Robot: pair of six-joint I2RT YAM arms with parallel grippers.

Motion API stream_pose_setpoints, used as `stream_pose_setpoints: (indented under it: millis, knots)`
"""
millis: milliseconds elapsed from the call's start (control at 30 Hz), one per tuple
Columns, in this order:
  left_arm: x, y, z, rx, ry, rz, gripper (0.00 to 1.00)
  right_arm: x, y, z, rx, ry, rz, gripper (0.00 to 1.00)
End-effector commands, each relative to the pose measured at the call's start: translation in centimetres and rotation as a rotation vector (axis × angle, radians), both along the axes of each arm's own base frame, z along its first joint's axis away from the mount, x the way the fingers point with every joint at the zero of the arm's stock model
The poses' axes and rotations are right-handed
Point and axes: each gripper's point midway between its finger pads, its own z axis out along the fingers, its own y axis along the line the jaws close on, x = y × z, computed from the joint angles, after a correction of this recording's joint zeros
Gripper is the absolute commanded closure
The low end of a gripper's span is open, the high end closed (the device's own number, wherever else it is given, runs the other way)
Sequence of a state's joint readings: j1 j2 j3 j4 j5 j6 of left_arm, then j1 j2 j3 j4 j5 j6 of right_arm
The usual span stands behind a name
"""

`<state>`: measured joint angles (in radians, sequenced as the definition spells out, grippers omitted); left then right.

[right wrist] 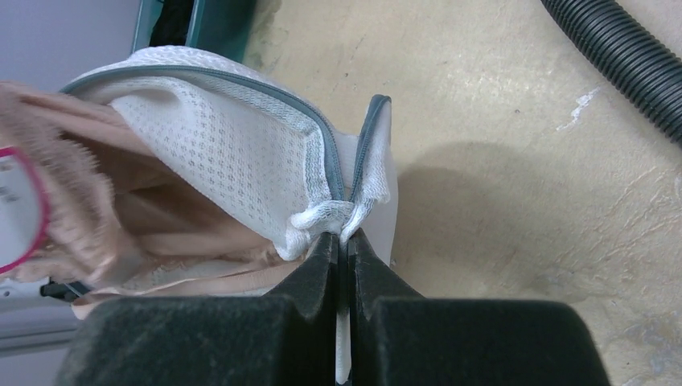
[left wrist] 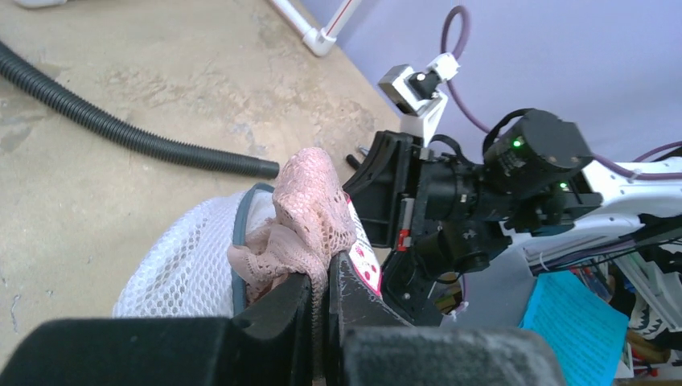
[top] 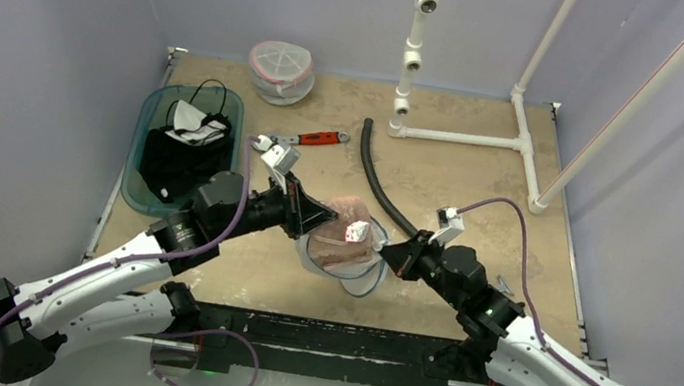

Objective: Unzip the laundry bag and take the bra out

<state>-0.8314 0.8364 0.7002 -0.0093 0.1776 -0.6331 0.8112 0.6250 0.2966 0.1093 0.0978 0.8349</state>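
Nearest the lens, left claw [left wrist: 322,281]: black pads clenched on a fold of bra [left wrist: 306,201], lace bunched straight above the tips. Gripped low on the fold, probably for drawing the garment up and out through the opening. Right claw [right wrist: 344,241] facing, just beyond the lace, pinched tight on the bag [right wrist: 241,137] at the meeting corner of the two zip [right wrist: 326,153] runs. Judged an anchoring hold, keeping the mouth stretched and the bag steady against the opposite pull. Zip parted, mouth gaping leftward from the right claw; unzipping judged done, removal half done. Bra partly out: upper part raised above the left claw, remainder inside the bag, left of the right claw tips. Bra fabric dusty pink, open floral lace, limp and crumpled; smoother tan bands lower down inside. Tag [left wrist: 366,261] between lace and right claw: stiff white card, pink rim, pink dots. Bag of white honeycomb mesh, soft, domed, edged in grey-green zip tape, puckered at the pinch. Hose [left wrist: 121,121] beyond the left claw, well apart: black, ribbed, gently curved. Table [top: 460,184] tan, scuffed, blotchy. Bin [top: 147,115] behind the left claw: teal, see-through plastic, dark clothing inside.
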Motion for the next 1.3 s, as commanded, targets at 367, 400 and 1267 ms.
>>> stream_pose_setpoints:
  millis: [367,400,1267]
  knots:
    - [-1.7,0.0,9.7,-0.217,-0.208,-0.077,1.00,1.4,0.0,-2.5,-0.048,0.063,-0.072,1.00]
    - [-1.7,0.1,10.1,-0.219,-0.220,-0.075,1.00,1.4,0.0,-2.6,-0.049,0.065,-0.072,1.00]
    - [2.9,6.8,16.1,-0.001,-0.316,0.328,1.00,1.5,-0.6,-3.2,-0.079,0.053,-0.088,1.00]
